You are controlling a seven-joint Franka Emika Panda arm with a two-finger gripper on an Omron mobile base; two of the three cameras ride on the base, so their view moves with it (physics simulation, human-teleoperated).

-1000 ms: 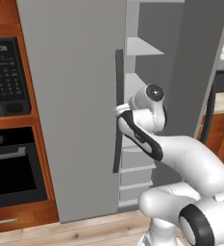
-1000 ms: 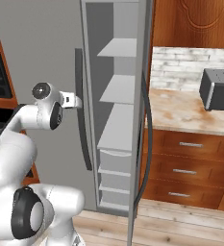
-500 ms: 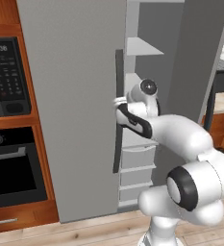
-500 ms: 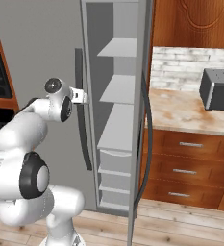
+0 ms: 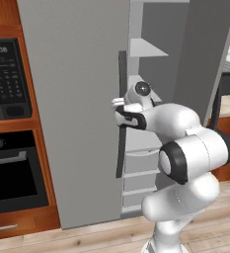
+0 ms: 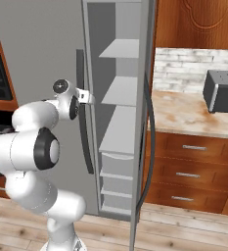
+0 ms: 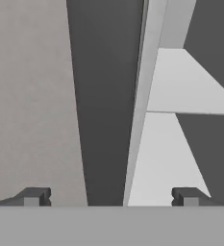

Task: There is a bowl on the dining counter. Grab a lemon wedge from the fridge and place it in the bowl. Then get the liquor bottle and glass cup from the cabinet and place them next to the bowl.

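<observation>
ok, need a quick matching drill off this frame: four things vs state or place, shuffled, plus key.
Things:
1. two-finger gripper
2. grey right fridge door
3. dark vertical door handle
4. dark grey toaster

States or places:
A. on the stone counter
B. swung open
C. jaws open
D. on the closed grey left door, beside the gripper

Pairs: 1-C, 2-B, 3-D, 4-A
</observation>
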